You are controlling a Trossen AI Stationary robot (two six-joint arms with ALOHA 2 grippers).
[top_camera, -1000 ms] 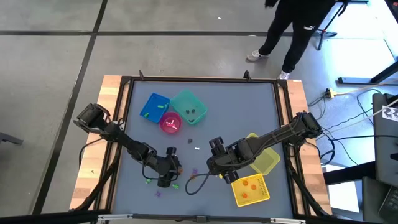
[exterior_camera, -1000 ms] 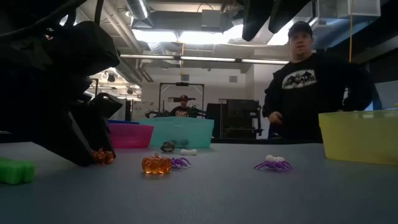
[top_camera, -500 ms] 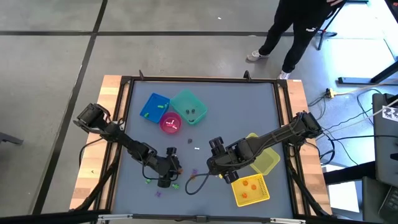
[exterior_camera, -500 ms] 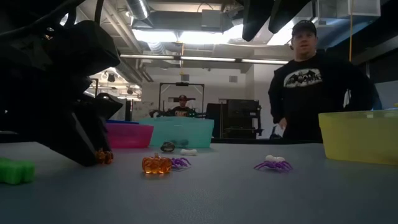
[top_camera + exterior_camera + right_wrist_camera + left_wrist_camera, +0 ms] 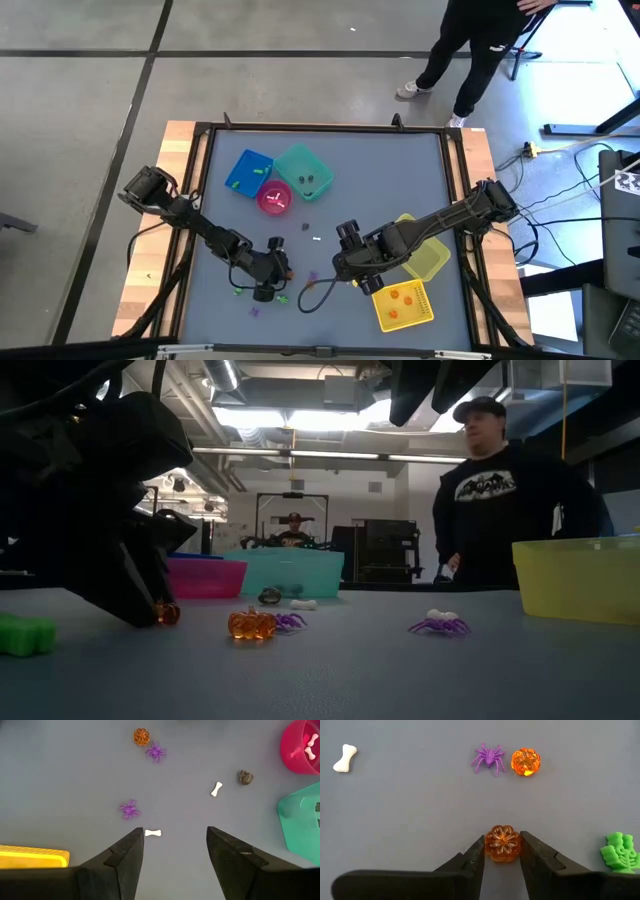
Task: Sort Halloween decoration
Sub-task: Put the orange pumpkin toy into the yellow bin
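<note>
The Halloween decorations are tiny trinkets scattered on the grey table. My left gripper (image 5: 502, 851) is low over the table's near left part (image 5: 281, 272), shut on an orange pumpkin (image 5: 503, 843). Beyond it lie a second orange pumpkin (image 5: 525, 761), a purple spider (image 5: 489, 757), a white bone (image 5: 344, 758) and a green piece (image 5: 620, 852). My right gripper (image 5: 175, 840) hangs open well above the table (image 5: 346, 266). Far below it lie a white bone (image 5: 153, 833) and a purple spider (image 5: 129, 809). My left gripper pinches the orange pumpkin by its two opposite sides (image 5: 488, 845) between the ends of its two fingers. The fingers slant down from the table's left. The pumpkin rests flat on the table, its top up.
At the back left stand a blue bin (image 5: 248, 172), a teal bin (image 5: 304, 172) and a pink bin (image 5: 275, 198). Two yellow bins (image 5: 425, 255) (image 5: 403, 305) stand at the near right. A dark trinket (image 5: 245, 777) lies near the pink bin. A person (image 5: 500, 490) stands beyond the far edge.
In the low view my left gripper's fingers have drawn in around the orange pumpkin, which shows less than before. The pumpkin stays on the table. The person behind the table has shifted a little.
</note>
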